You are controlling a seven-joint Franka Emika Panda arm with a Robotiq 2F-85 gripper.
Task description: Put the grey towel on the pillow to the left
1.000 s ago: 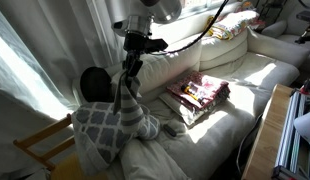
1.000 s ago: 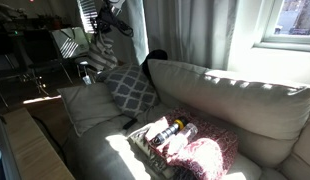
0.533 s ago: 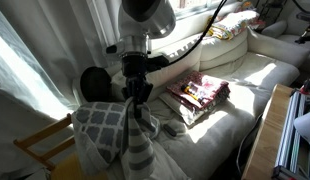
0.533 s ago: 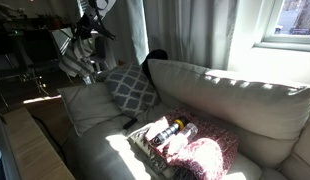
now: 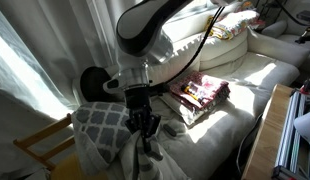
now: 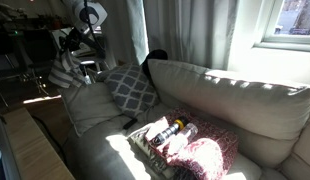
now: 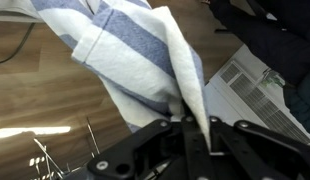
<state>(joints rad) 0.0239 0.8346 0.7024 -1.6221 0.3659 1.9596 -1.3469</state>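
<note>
**couchbot_fan:** Why's the grey towel (image 7: pixel 145 50) dangling like that and not on the cushion?

**panda_wrangler:** Wrist view shows the end effector (image 7: pixel 192 120) pressed together on one corner of it, so the rest just droops in a limp striped fold. Pinching one edge makes sense to me: a hanging cloth can be draped instead of dumped in a ball. In an exterior view the towel (image 6: pixel 63 75) hangs just beside the lattice pillow (image 6: pixel 130 88), out past the sofa's end, not touching it. Wood floor (image 7: pixel 45 90) is right underneath, so my guess is it's not yet lined up over the target.

**couchbot_fan:** What about the rest of the room?

**panda_wrangler:** The surface (image 5: pixel 250 85) is a pale, soft sofa, with a few things lying on it. Red patterned fabric (image 6: pixel 200 158) sits well apart from the pillow. Curtains (image 5: pixel 25 60) behind, and hard sun through the window (image 6: pixel 290 20) throws bright patches everywhere.
</note>
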